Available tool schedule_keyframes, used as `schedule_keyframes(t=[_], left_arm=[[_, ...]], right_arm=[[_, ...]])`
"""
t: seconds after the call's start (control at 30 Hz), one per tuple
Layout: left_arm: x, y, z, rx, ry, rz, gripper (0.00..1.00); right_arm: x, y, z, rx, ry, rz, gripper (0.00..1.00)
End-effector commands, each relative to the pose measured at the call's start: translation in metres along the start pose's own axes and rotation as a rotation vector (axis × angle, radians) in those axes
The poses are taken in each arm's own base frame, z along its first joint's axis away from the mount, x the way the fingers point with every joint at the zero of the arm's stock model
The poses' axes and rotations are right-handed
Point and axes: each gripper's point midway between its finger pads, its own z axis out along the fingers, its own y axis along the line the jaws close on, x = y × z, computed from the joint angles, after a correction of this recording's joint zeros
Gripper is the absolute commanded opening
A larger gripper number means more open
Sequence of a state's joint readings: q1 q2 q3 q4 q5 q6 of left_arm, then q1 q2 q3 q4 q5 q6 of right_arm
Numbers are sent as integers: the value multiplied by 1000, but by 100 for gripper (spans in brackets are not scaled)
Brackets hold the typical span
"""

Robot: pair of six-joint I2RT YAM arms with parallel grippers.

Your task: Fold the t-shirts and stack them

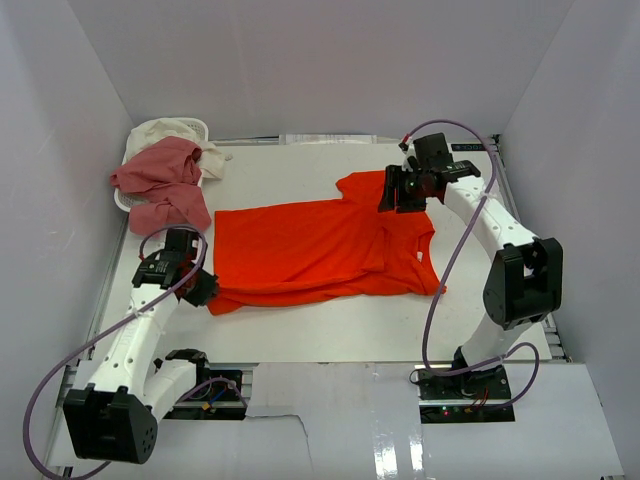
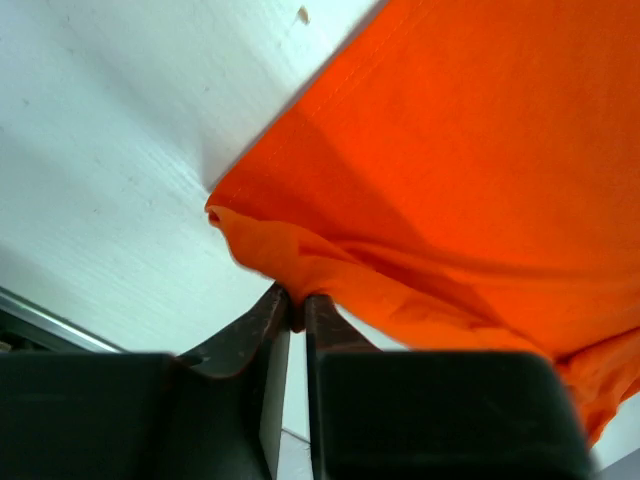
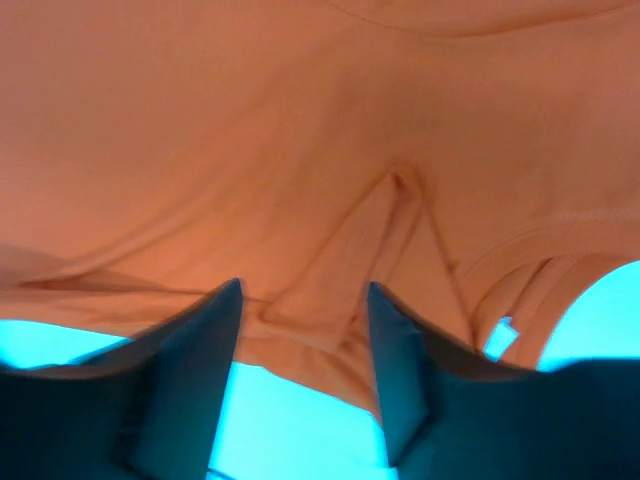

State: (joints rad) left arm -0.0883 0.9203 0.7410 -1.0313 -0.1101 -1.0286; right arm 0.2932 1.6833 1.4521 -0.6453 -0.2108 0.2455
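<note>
The orange-red t-shirt (image 1: 310,250) lies spread across the middle of the table, its neck end to the right. My left gripper (image 1: 204,290) is shut on its near-left hem corner; the left wrist view shows the fabric (image 2: 450,180) pinched between the fingertips (image 2: 297,298). My right gripper (image 1: 392,197) is open over the far-right sleeve area, its fingers (image 3: 215,330) straddling a fold of the orange-red shirt (image 3: 300,150) without pinching it. The dusty pink t-shirt (image 1: 165,185) hangs over the basket's front. The cream-white t-shirt (image 1: 165,132) sits inside the basket.
The small white plastic basket (image 1: 200,126) stands at the table's far-left corner. White walls enclose the table on the left, back and right. The table's near edge (image 1: 330,362) runs just in front of the arm bases.
</note>
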Motion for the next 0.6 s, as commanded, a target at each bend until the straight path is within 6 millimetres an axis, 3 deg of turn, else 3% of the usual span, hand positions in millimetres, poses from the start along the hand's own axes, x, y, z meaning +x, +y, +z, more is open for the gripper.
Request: schedule_keyframes(t=[0.0, 0.03, 0.07, 0.17, 0.27, 0.3, 0.4, 0.43, 0.57], left_arm=[[-30, -19, -6, 18, -108, -2, 25], [-34, -21, -6, 13, -120, 2, 50], [-39, -24, -6, 3, -130, 13, 58], [-49, -26, -7, -18, -164, 19, 98], [-51, -23, 1, -47, -162, 26, 98], [-51, -23, 2, -51, -158, 27, 98], [-52, -27, 10, -53, -145, 62, 98], [-52, -36, 14, -25, -134, 81, 98], [-54, -68, 28, 83, -95, 256, 98]], right_arm=[[-30, 2, -5, 18, -91, -47, 63], [-32, 0, -7, 35, -105, -49, 74], [-29, -1, -12, 45, -116, -50, 84], [-22, -3, -28, 64, -146, -53, 86], [19, -17, -31, 128, -63, -35, 87], [43, -29, -26, 177, -12, -23, 87], [74, -45, -30, 247, 27, -8, 87], [92, -51, -29, 263, 60, -1, 86], [127, -69, -25, 325, 141, 14, 72]])
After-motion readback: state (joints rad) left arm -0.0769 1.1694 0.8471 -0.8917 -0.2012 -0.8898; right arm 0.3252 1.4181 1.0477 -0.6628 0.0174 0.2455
